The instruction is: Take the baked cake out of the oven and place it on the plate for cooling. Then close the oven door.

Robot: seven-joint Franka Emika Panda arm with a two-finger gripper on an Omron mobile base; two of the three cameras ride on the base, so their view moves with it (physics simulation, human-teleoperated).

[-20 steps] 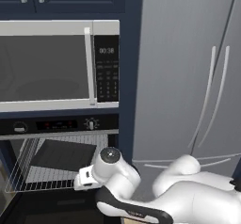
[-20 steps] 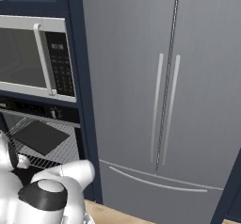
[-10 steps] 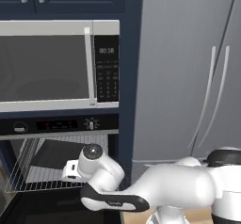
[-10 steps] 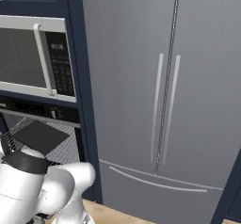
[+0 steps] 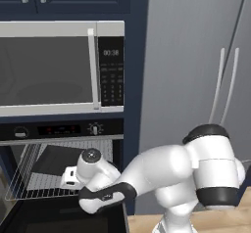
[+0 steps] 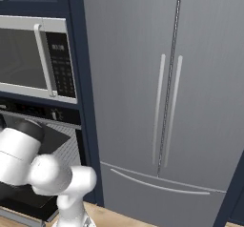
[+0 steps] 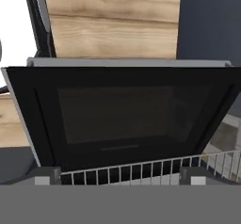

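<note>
The oven (image 5: 59, 129) sits below the microwave, its cavity open. Its wire rack (image 5: 34, 183) carries a dark flat tray (image 5: 54, 157). The oven door (image 7: 122, 115) hangs down open, its black glass facing up and its silver bar handle (image 7: 127, 62) at the far edge. My gripper (image 7: 120, 178) is open above the rack's front edge, with nothing between its fingertips (image 7: 47, 176). From the left base view, my hand (image 5: 70, 177) is in front of the oven opening, just above the door (image 5: 63, 220). The cake and the plate are out of view.
A grey-fronted microwave (image 5: 49, 65) is mounted above the oven. A tall grey fridge (image 6: 167, 102) stands to the right, past a dark blue cabinet side. Wooden floor (image 7: 113, 25) lies beyond the open door.
My hand has swung left to the oven opening. The elbow has risen on the right. The jaws stayed open.
</note>
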